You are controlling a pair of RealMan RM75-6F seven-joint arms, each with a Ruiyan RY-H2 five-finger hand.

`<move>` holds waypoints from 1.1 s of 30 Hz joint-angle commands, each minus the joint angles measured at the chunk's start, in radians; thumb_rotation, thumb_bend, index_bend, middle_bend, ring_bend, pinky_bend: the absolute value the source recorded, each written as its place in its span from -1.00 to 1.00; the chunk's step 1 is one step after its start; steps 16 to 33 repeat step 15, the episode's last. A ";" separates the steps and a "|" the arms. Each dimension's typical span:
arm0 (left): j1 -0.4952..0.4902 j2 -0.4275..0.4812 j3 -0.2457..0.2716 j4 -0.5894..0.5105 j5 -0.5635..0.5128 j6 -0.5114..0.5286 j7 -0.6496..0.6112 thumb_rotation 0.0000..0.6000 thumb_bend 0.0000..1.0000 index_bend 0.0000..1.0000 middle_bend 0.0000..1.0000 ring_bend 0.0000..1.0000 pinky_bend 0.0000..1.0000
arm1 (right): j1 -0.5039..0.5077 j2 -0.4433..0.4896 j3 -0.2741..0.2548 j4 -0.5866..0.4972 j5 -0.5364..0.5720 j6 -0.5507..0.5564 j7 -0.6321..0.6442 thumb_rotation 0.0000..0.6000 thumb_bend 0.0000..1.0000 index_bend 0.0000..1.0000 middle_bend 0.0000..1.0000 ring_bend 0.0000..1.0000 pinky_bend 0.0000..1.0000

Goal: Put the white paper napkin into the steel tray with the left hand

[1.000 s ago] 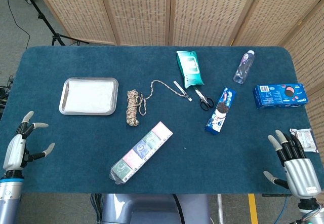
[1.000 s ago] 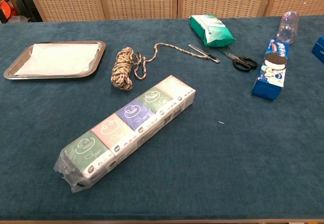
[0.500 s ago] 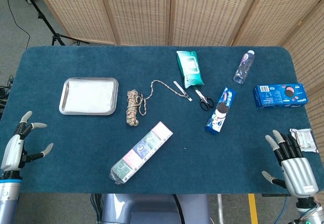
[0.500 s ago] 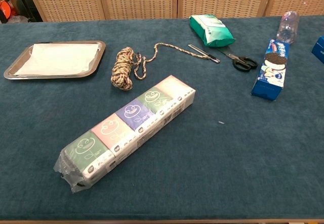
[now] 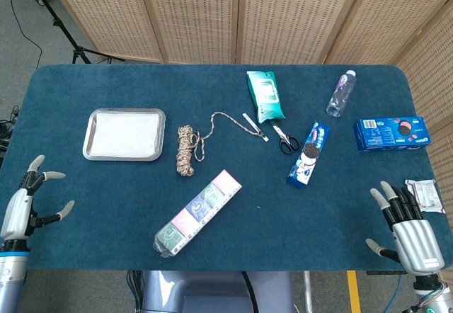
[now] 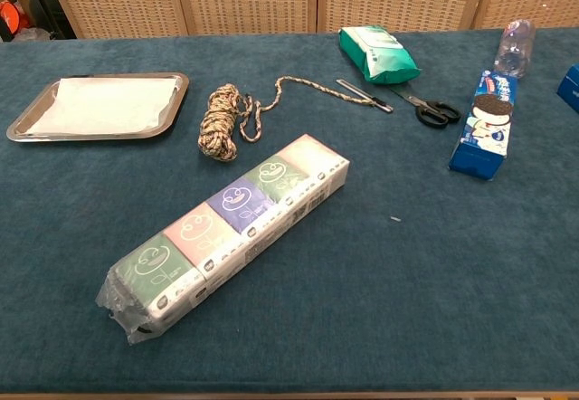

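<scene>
The steel tray (image 5: 88,132) (image 6: 177,101) sits on the left part of the blue table, with the white paper napkin (image 5: 124,134) (image 6: 104,105) lying flat inside it. My left hand (image 5: 25,203) hovers at the table's front left corner, well short of the tray, fingers spread and empty. At the front right corner my right hand (image 5: 409,224) is also spread with nothing in it. Neither hand shows in the chest view.
A coiled rope (image 5: 186,149) lies right of the tray. A long tissue multipack (image 5: 197,212) is at front centre. Further right are a green wipes pack (image 5: 265,95), scissors (image 5: 284,139), cookie packs (image 5: 308,154) (image 5: 391,132), a bottle (image 5: 341,93) and a small wrapper (image 5: 425,193).
My left hand has stayed in place near the front left edge. My right hand has stayed in place near the front edge. The napkin stays in the tray.
</scene>
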 commanded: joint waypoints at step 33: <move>0.009 -0.001 0.002 -0.008 0.016 0.019 0.014 1.00 -0.52 -0.30 -1.00 -1.00 -1.00 | -0.005 -0.001 -0.004 0.006 -0.010 0.011 0.002 1.00 -1.00 -1.00 -1.00 -1.00 -1.00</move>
